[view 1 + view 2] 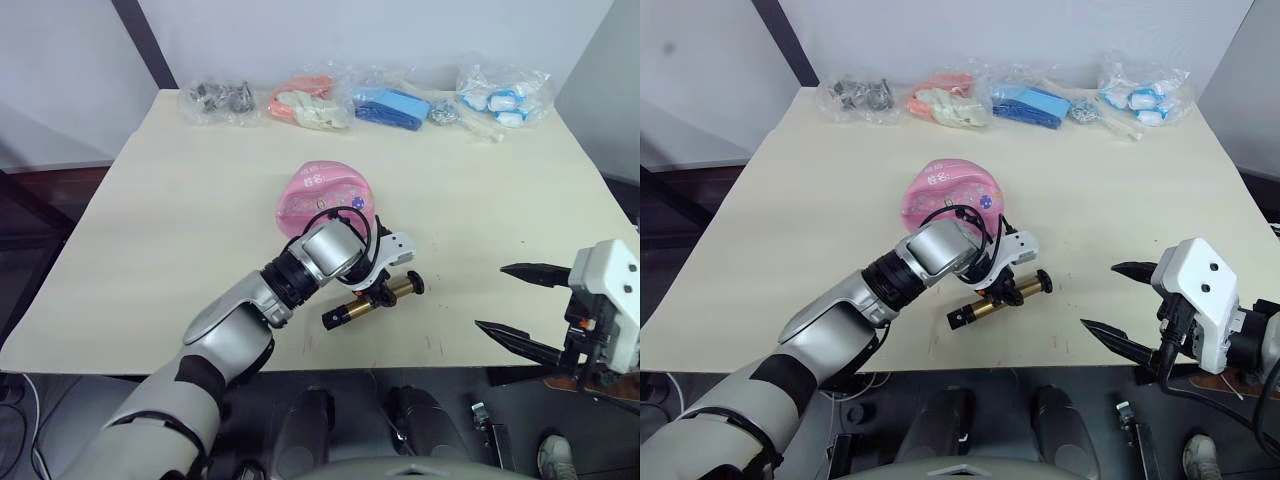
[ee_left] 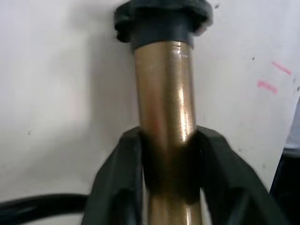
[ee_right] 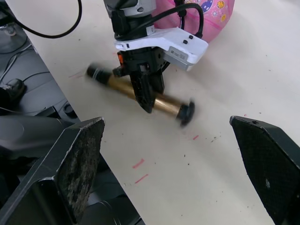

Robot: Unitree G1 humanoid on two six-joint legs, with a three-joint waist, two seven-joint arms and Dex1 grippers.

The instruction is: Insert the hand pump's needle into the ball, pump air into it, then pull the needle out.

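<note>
Cream table (image 1: 180,220). The left gripper (image 1: 372,297) reaches in over the near middle of it, fingers closed on the hand pump (image 1: 372,303). The left wrist view shows both black fingers (image 2: 123,183) pressed against the sides of the gold-bronze tube, clamped partway along its length, with the black cap of one end beyond them. The pump lies low at the tabletop, roughly level, one black end toward the near table edge and the other, knobbed end pointing toward the robot's right. Whether the tube rests on the surface or sits just off it cannot be told.

The ball (image 1: 322,198) lies just behind the left gripper, farther from the robot, pink with small printed pictures, its top sunken and dented. A thin black hose (image 1: 955,212) loops up from the gripper area over the near side of the ball. The needle is too small to make out.

The right gripper (image 1: 1120,305) hangs at the near right edge of the table, well apart from pump and ball, its two black fingers spread wide with nothing between them. The right wrist view looks between those fingers at the left gripper and the pump.

Along the far table edge, a row of clear plastic bags (image 1: 310,102) with grey, orange-pink, blue and white-blue contents.
</note>
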